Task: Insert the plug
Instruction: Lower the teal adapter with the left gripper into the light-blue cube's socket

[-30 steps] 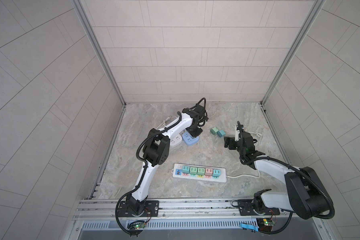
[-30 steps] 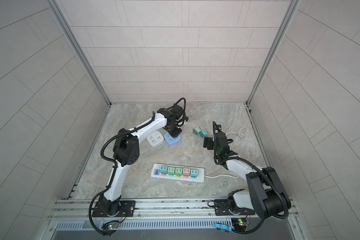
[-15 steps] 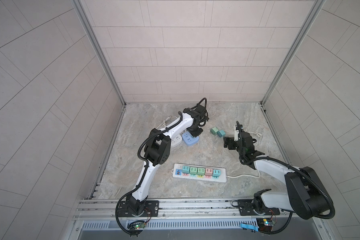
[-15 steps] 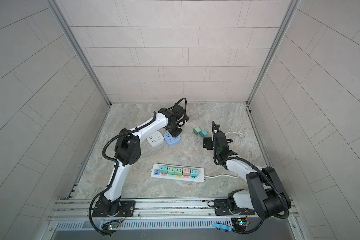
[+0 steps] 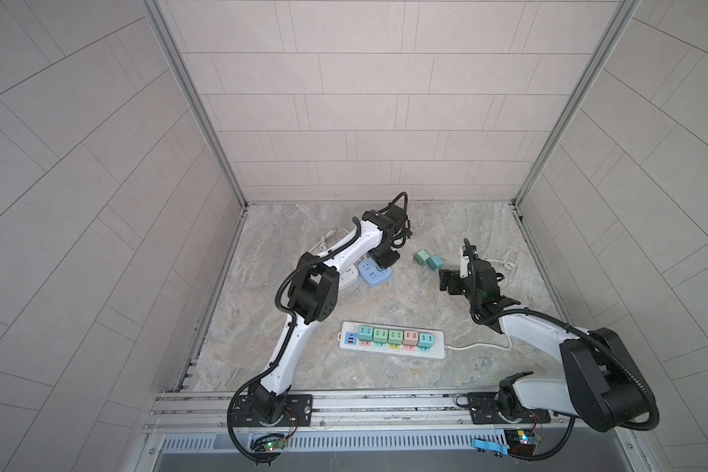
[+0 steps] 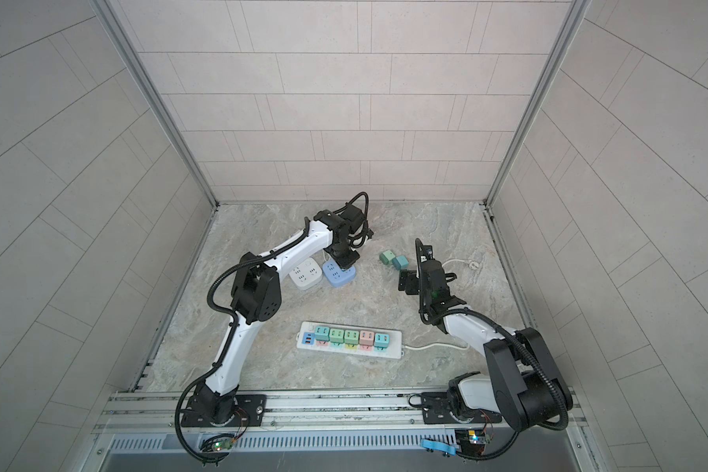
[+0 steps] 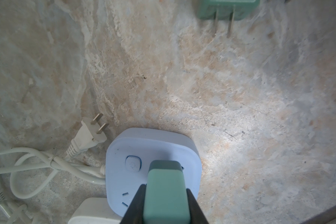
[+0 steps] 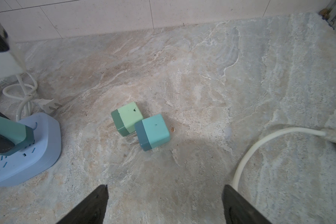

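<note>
My left gripper (image 7: 165,188) is shut on a teal plug (image 7: 166,194), whose dark end meets the top face of the blue socket cube (image 7: 124,151). The prongs are hidden. In the right wrist view the plug (image 8: 10,131) leans on the blue socket cube (image 8: 37,155). In both top views the left gripper (image 5: 386,259) (image 6: 346,258) covers the plug above the blue socket cube (image 5: 373,276) (image 6: 338,277). My right gripper (image 8: 165,189) (image 5: 446,280) stands open and empty, short of two loose plugs, one green (image 8: 129,115) and one turquoise (image 8: 155,130).
A white power strip (image 5: 438,347) holding several coloured plugs lies near the front. A white socket cube (image 6: 305,274) sits beside the blue one. A white corded plug (image 7: 89,135) and its coiled cable lie behind them. A white cable (image 8: 260,143) runs by the right gripper.
</note>
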`<action>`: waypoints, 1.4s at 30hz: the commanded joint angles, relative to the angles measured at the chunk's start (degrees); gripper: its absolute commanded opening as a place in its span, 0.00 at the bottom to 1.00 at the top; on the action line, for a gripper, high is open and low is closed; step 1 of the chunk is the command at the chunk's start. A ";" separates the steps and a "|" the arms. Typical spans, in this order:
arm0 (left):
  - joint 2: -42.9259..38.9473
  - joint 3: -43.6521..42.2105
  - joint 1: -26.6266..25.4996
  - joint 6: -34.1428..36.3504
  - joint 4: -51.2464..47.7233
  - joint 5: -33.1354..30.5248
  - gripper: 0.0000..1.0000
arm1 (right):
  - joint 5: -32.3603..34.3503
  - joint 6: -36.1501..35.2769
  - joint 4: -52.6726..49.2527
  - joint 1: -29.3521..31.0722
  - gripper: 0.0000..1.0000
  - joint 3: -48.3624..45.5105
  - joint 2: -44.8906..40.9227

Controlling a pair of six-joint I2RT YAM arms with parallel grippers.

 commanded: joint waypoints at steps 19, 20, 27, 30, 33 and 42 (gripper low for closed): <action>4.04 -6.28 1.40 0.60 -1.67 7.62 0.00 | 1.46 -1.06 -0.37 1.06 0.93 1.01 0.03; 3.81 -6.19 1.16 0.47 -1.96 7.92 0.00 | 1.55 -1.07 -0.28 1.08 0.93 1.01 0.04; 0.90 -7.08 -1.81 1.84 -2.05 10.81 0.00 | 1.81 -1.01 -0.02 1.15 0.94 0.68 -0.30; 0.52 -7.00 -4.42 2.75 -2.93 11.27 0.00 | 1.90 -0.97 -0.11 1.16 0.94 0.68 -0.38; 0.07 -7.23 -6.34 3.14 -3.64 13.95 0.00 | 1.90 -1.01 -0.11 1.12 0.94 0.70 -0.35; -1.15 -8.73 -9.14 2.11 -2.07 11.14 0.00 | 2.34 5.16 -2.13 -4.37 0.97 1.80 1.33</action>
